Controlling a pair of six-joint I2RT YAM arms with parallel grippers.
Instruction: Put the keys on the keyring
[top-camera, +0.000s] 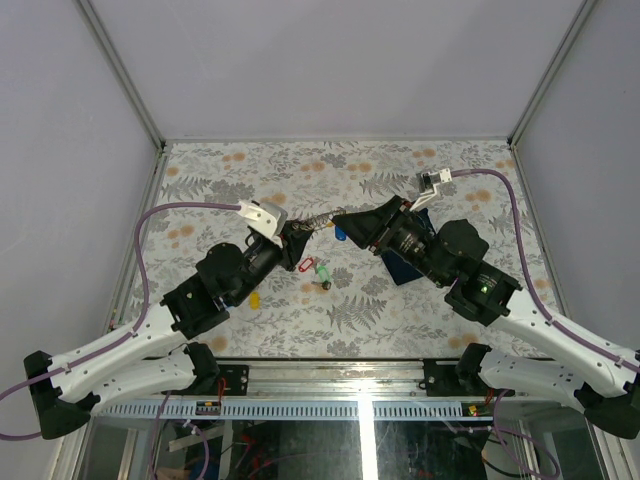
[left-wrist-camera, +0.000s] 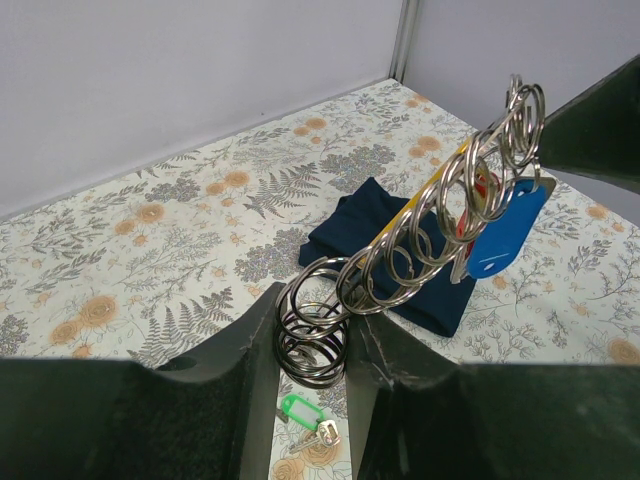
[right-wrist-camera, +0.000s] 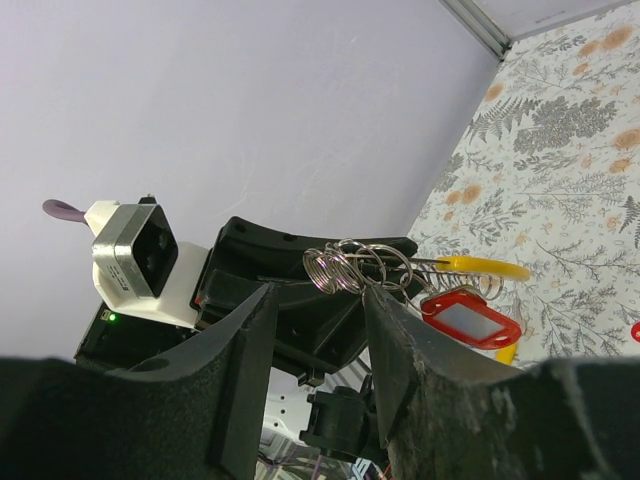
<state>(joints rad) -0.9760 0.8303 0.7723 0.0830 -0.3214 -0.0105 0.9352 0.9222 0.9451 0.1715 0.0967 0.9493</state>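
Observation:
The keyring (left-wrist-camera: 420, 250) is a long string of silvery rings hanging in the air between my two grippers, also seen in the top view (top-camera: 318, 222). My left gripper (left-wrist-camera: 312, 335) (top-camera: 293, 240) is shut on its near end. Blue (left-wrist-camera: 505, 235), red and yellow tags hang from it. My right gripper (right-wrist-camera: 318, 292) (top-camera: 345, 222) is open at the far end; the rings (right-wrist-camera: 350, 265) touch only its right finger (right-wrist-camera: 400, 330). A red tag (right-wrist-camera: 465, 320) and a yellow one (right-wrist-camera: 480, 267) dangle there. A green-tagged key (left-wrist-camera: 300, 409) (top-camera: 322, 272) lies on the table below.
A dark navy folded cloth (left-wrist-camera: 380, 240) (top-camera: 400, 268) lies on the floral table under the right arm. A red tag (top-camera: 307, 265) shows next to the green key and a yellow tag (top-camera: 254, 299) lies by the left arm. Grey walls close in three sides.

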